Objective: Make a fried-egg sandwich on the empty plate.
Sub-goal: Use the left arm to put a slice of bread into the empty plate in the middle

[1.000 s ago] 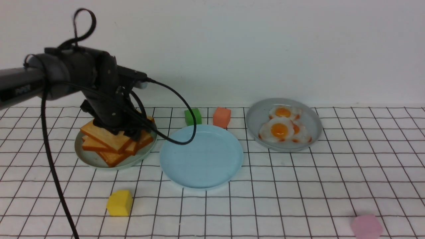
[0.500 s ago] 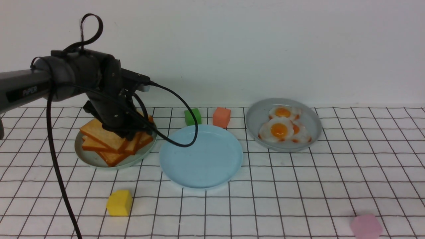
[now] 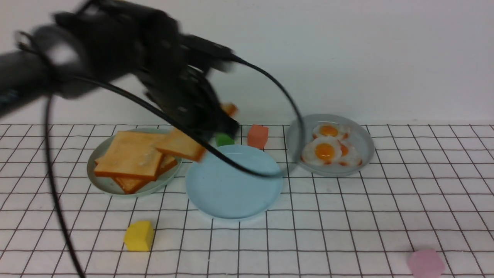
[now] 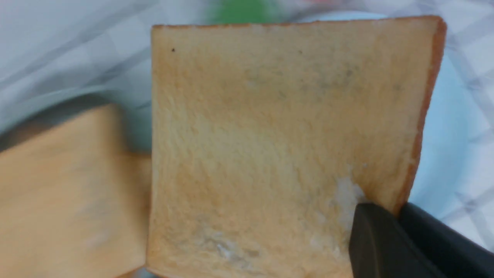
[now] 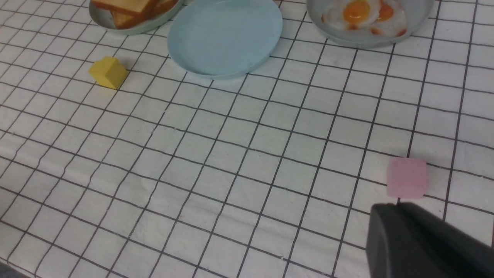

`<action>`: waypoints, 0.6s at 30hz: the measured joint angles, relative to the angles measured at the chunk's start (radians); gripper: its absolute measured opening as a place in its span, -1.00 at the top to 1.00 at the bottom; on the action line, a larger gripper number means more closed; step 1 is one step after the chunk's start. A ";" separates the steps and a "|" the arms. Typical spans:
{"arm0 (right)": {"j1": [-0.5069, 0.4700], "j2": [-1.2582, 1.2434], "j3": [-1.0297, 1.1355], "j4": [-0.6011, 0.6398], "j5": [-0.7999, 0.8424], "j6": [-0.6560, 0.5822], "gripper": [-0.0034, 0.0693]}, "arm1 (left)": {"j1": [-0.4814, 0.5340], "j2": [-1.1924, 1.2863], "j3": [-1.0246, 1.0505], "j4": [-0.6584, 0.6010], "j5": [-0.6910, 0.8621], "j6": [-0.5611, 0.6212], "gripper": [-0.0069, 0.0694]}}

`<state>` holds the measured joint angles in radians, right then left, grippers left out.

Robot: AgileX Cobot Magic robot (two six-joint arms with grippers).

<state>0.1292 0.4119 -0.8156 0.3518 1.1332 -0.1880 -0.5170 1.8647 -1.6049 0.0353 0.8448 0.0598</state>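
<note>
My left gripper (image 3: 211,133) (image 4: 389,210) is shut on the corner of a golden toast slice (image 3: 179,145) (image 4: 278,127), held in the air over the left rim of the empty plate (image 3: 235,189) (image 5: 225,36). More toast (image 3: 129,156) is stacked on the grey-green plate (image 3: 101,181). Three fried eggs (image 3: 324,151) (image 5: 357,11) lie on the grey plate (image 3: 364,152) at the back right. My right gripper (image 5: 397,206) is shut on nothing, high above the cloth, with a pink block in its view. No fried-egg sandwich is in view.
A yellow block (image 3: 139,235) sits in front of the toast plate. The pink block (image 3: 424,262) (image 5: 407,177) lies at the front right. Green (image 3: 224,139) and orange-red (image 3: 257,135) blocks stand behind the blue plate. The left arm's cable (image 3: 287,112) loops over that plate.
My left gripper shut on the top toast slice, lifted it off the stack and swung up and right toward the blue plate. The right arm's view gives no earlier frame.
</note>
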 joint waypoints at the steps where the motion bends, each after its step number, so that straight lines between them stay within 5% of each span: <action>1: 0.000 0.000 0.000 0.000 0.002 0.000 0.81 | -0.024 0.017 0.000 0.006 -0.008 0.000 0.79; 10: 0.000 0.000 0.000 0.000 0.045 0.000 0.79 | -0.073 0.142 0.001 0.056 -0.095 -0.018 0.72; 18: 0.000 0.000 0.000 0.000 0.041 0.000 0.79 | -0.073 0.184 0.001 0.057 -0.085 -0.018 0.03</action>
<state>0.1292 0.4119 -0.8156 0.3518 1.1747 -0.1880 -0.5900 2.0484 -1.6039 0.0924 0.7595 0.0416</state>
